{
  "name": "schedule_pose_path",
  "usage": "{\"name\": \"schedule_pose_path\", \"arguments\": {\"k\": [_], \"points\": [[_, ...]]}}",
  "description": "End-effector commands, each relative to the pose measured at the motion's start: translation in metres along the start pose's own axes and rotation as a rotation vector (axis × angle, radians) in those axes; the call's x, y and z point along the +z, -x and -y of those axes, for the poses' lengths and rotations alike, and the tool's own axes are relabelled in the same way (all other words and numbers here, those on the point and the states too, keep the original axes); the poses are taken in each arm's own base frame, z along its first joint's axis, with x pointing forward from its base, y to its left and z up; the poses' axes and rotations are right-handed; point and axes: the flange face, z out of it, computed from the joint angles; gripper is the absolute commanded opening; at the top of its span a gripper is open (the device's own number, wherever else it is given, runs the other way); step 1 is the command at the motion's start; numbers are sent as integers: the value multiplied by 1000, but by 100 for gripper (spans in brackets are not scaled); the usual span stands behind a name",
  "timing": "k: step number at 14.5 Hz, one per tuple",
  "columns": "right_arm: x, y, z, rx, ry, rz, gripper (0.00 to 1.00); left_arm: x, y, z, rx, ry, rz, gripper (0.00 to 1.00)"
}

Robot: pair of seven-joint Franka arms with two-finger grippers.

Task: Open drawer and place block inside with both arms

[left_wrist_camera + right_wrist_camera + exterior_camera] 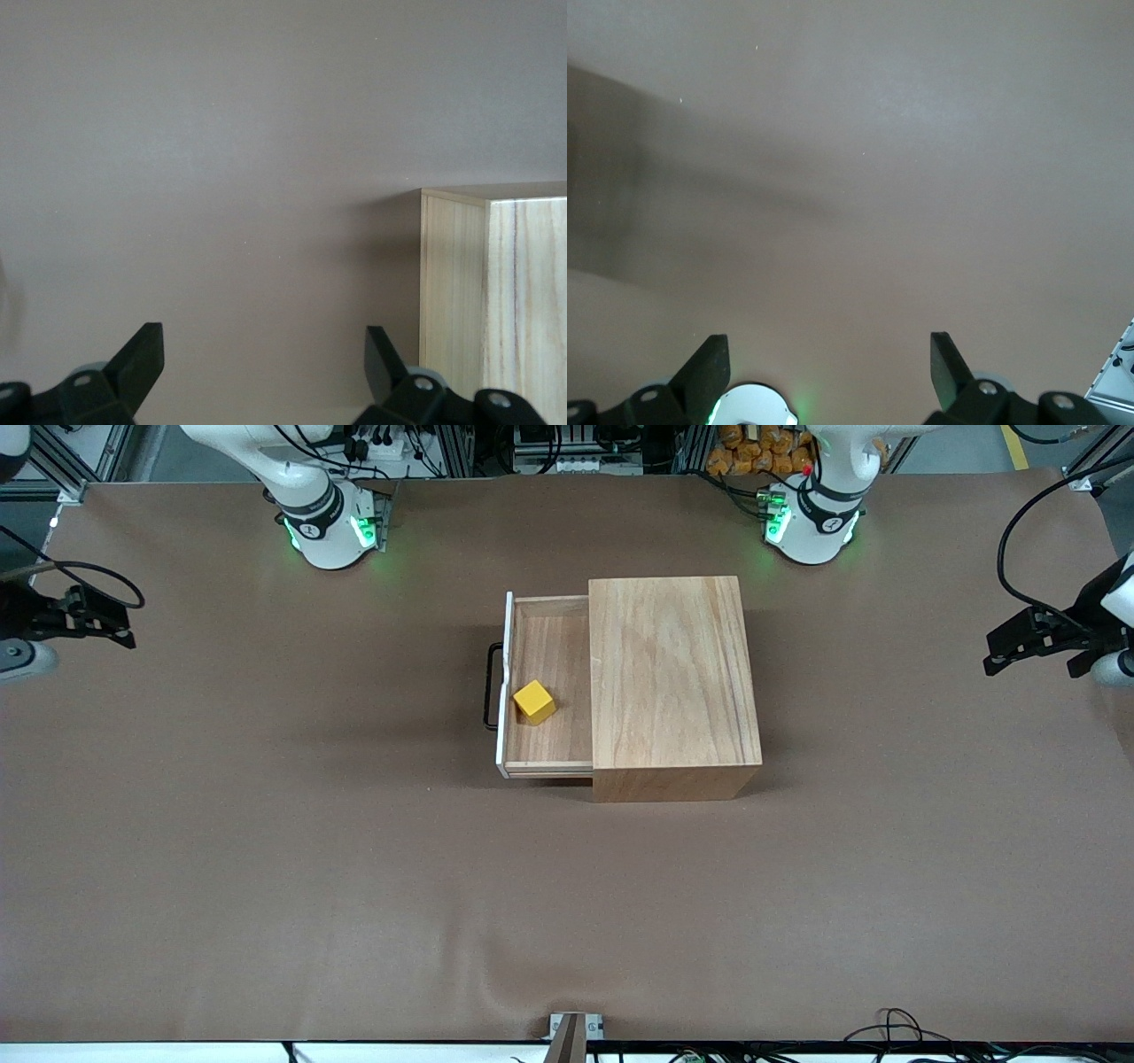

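Observation:
The drawer [554,646] stands pulled out of the light-wood box [673,682] toward the right arm's end of the table, its black handle [488,686] on the white front panel. The yellow block [534,701] lies inside the drawer, close to the front panel. My right gripper [122,623] waits open at the right arm's end of the table, nothing between its fingers [828,337]. My left gripper [997,654] hangs open and empty at the left arm's end [264,329]. In the left wrist view a corner of the box [496,301] shows.
Brown paper [354,868] covers the whole table. The arms' green-lit bases [332,527] [811,522] stand along the edge farthest from the front camera. A small metal bracket [574,1027] sits at the nearest edge. A black cable [1019,522] loops near the left gripper.

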Motion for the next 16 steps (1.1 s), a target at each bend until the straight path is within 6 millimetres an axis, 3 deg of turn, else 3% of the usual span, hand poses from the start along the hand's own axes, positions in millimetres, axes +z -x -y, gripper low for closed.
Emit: {"name": "schedule_pose_path", "arguments": {"k": [1, 6, 16], "points": [[-16, 14, 3, 117, -3, -38, 100, -9, 2, -1, 27, -19, -1, 100], [-26, 40, 30, 360, -56, -45, 100, -15, 3, -5, 33, -17, -11, 100], [-6, 28, 25, 419, -94, -72, 100, -7, 1, 4, -20, -8, 8, 100]]}}
